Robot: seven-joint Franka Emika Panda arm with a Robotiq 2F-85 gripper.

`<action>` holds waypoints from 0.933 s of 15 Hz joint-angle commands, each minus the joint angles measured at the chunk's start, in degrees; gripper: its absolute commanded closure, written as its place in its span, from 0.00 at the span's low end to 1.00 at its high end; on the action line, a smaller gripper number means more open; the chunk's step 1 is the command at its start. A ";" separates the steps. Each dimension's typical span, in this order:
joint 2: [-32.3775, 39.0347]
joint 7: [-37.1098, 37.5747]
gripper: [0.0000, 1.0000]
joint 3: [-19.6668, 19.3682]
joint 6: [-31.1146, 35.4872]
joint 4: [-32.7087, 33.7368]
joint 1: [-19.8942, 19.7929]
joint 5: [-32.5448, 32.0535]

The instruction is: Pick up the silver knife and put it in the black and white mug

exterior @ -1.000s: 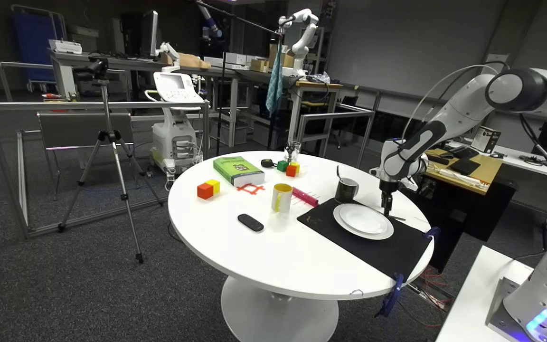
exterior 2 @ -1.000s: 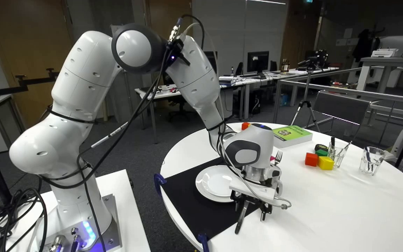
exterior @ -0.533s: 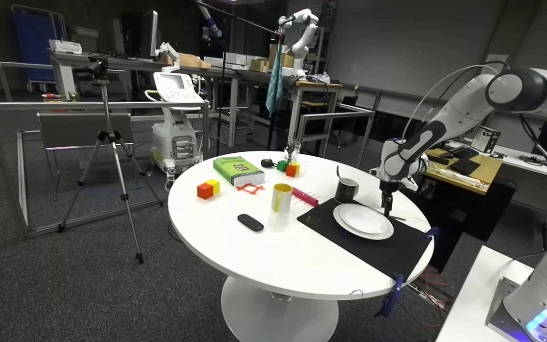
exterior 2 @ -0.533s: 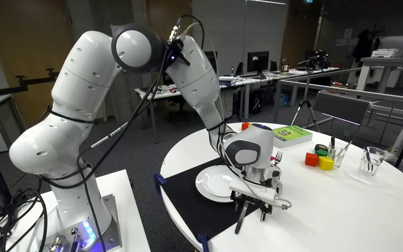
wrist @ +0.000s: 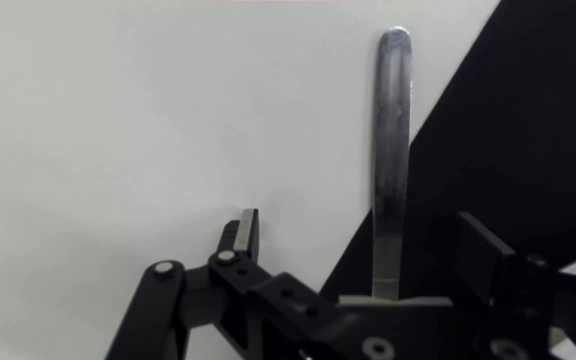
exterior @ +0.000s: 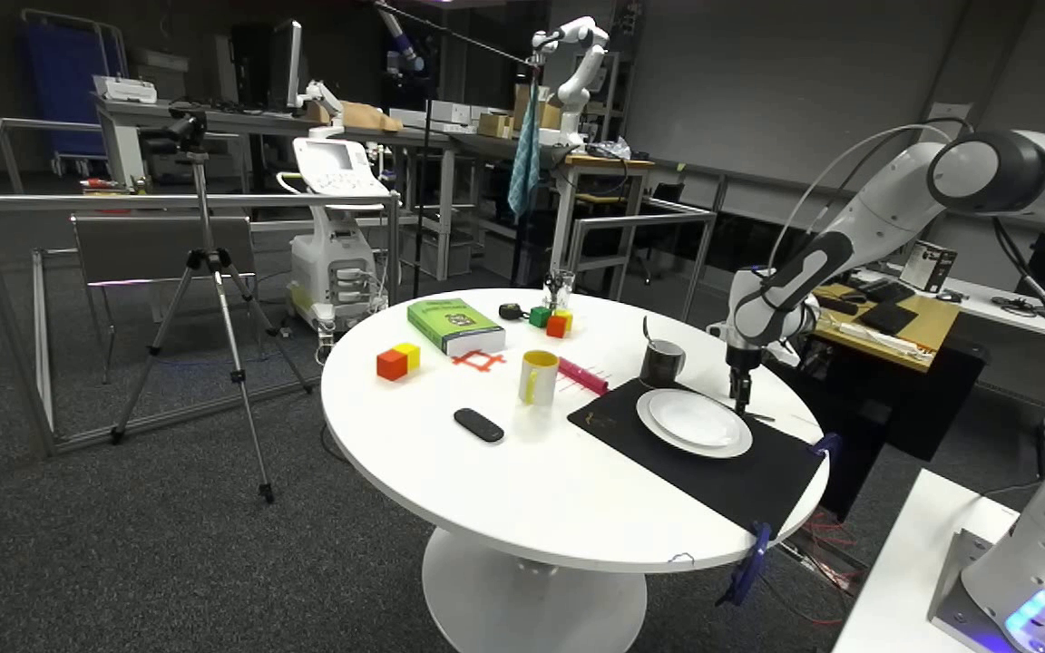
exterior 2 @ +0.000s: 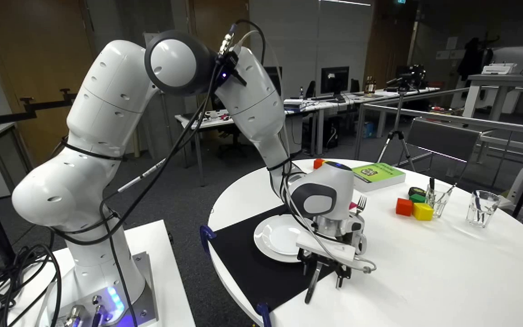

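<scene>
In an exterior view, dark mug (exterior: pixel 661 366) visible, upright. Wrist view: claw (wrist: pixel 360 226) spread apart astride knife (wrist: pixel 393 125), lying across counter (wrist: pixel 118 125) and mat (wrist: pixel 533 100). In an exterior view, claw largely hides dark mug; claw shifted slightly since earlier frame.

I see the silver knife (wrist: pixel 392 162) flat, the dark mug (exterior: pixel 660 366) upright, left of it in an exterior view.
</scene>
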 commanded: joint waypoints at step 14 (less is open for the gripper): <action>-3.03 -2.15 1.00 0.57 1.70 -2.92 -0.68 -0.25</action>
